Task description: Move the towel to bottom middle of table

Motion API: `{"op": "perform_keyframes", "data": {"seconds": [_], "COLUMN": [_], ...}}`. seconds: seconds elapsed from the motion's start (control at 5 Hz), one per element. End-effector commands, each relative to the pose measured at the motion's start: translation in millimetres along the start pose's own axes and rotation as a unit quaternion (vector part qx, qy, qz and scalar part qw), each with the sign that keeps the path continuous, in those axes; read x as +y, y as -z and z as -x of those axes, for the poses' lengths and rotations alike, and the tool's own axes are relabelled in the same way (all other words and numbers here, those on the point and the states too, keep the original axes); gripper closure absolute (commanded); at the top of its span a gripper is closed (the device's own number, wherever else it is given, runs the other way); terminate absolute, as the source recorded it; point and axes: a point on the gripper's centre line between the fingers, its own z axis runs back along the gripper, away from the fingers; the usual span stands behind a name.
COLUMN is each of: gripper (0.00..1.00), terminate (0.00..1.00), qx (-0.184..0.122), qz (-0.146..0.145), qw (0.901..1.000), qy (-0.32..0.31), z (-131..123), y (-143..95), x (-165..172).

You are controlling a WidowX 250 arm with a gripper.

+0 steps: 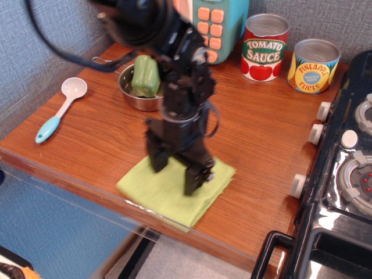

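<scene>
Your gripper (175, 178), fingers spread and pressing on the lime-green towel (174, 190), is reaching the table (104, 145)'s front-middle edge, leaving only release.

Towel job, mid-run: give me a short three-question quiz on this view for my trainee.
1. True or false: the towel lies at the table's front edge, one corner past it.
2. What sits in the steel bowl? A) the spoon B) the green pepper C) a can
3. Fill in: the tool has both fingertips down on the ____.

Key:
1. True; the towel's front corner overhangs the table's edge.
2. B; the green pepper is in the bowl, the spoon lies on the table left of it, and the tomato sauce can and pineapple can stand at the back.
3. towel
</scene>
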Motion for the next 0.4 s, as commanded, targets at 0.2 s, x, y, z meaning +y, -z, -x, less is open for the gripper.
{"op": "perform_keyframes", "data": {"seconds": [0.2], "gripper": [0.0], "terminate": [0.0], "qx": [-0.062], "qz": [0.02], "qw": [0.9977], "qy": [-0.018], "z": [-31.9], "y": [-31.3], "x": [10.6]}}
